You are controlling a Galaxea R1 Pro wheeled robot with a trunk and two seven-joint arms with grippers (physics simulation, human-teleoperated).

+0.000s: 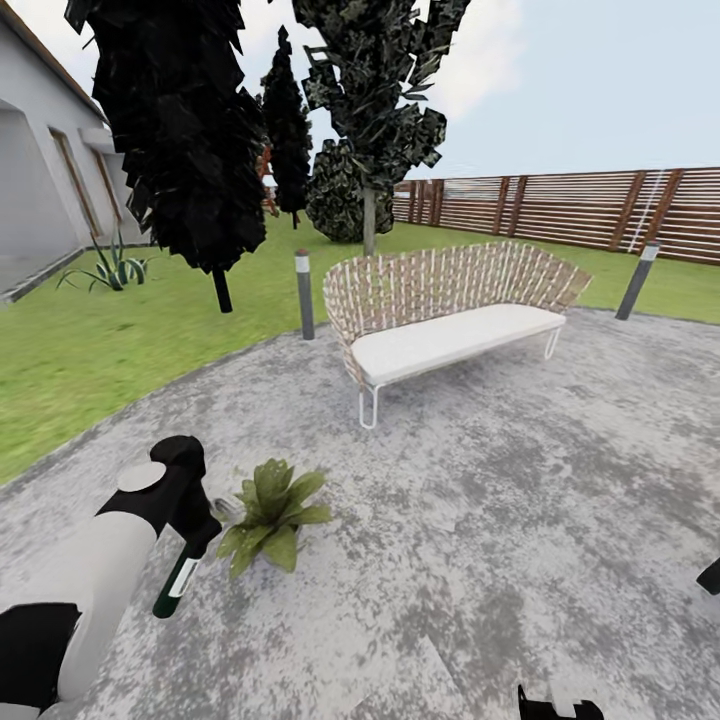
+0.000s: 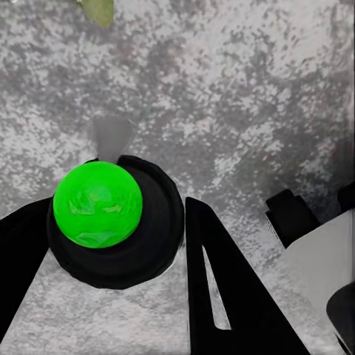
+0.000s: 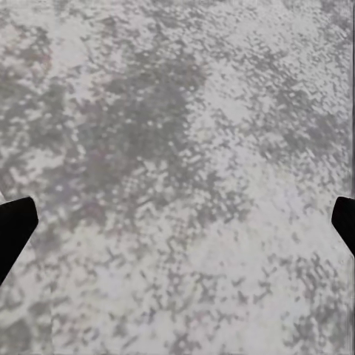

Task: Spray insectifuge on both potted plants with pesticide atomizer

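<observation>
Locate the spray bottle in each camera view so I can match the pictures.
Head view: the spray bottle hangs from the left gripper at lower left, beside the potted plant.
Left wrist view: the spray bottle sits between the fingers, seen end-on, a bright green round end facing the camera.
Right wrist view: not in it.
Shared landmark: the mottled grey stone patio.

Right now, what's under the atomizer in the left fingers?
Under the pesticide atomizer, held in the left gripper, lies grey stone patio. A potted plant sits beside it. The bottle itself covers the patch directly below.
</observation>
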